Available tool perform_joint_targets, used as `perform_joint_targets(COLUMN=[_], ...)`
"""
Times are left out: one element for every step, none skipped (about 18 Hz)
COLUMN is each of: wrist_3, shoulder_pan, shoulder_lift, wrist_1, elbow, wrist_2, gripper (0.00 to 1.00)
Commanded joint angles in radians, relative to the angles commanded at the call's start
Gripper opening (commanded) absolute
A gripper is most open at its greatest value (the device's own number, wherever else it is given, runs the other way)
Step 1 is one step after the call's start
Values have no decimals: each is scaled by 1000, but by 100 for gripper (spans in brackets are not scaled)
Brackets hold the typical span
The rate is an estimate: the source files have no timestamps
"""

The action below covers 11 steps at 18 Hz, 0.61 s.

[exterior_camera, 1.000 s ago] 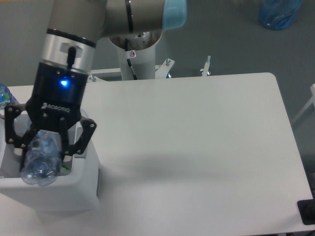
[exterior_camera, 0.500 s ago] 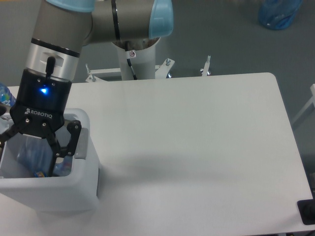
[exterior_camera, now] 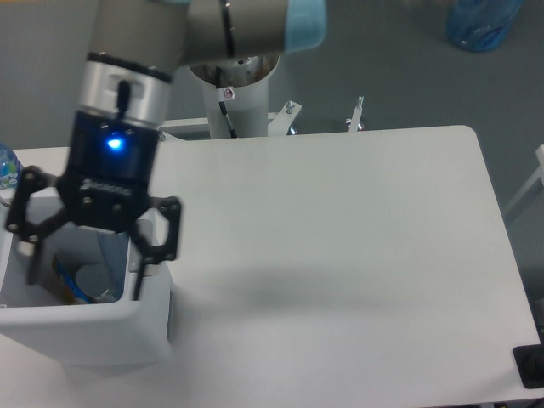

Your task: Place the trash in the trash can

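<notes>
A blue plastic bag (exterior_camera: 483, 24) lies beyond the white table (exterior_camera: 340, 229).

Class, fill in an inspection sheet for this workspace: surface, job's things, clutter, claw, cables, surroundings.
Surface: white table, bare where visible.
Job's things: trash can at the table's left front; a clear bottle lies inside; carton not made out.
Clutter: blue-labelled bottle at the left edge.
Claw: claw open over the bin, holding nothing.
Cables: a cable on the arm's pedestal.
Surroundings: grey floor, blue bag top right.
</notes>
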Motion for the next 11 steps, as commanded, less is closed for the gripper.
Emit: perform_joint_targets(wrist_3=[55,103,150,198,253,308,367,419,474,534,592], shoulder_pan=[8,14,28,38,51,63,74,80,83,98,106], shoulder_lift=[14,20,25,29,37,43,49,52,58,66,69], wrist_1=[-2,-15,-31,-47,-70,-102,-139,-178,-217,-250,-265], elbow=[-8,-15,-18,-18,-18,-20,-22,-22,-23,-31,-40], wrist_2=[17,49,87,126,158,188,219,250,285,322,354], gripper=[100,100,100,100,100,100,100,100,100,100,100])
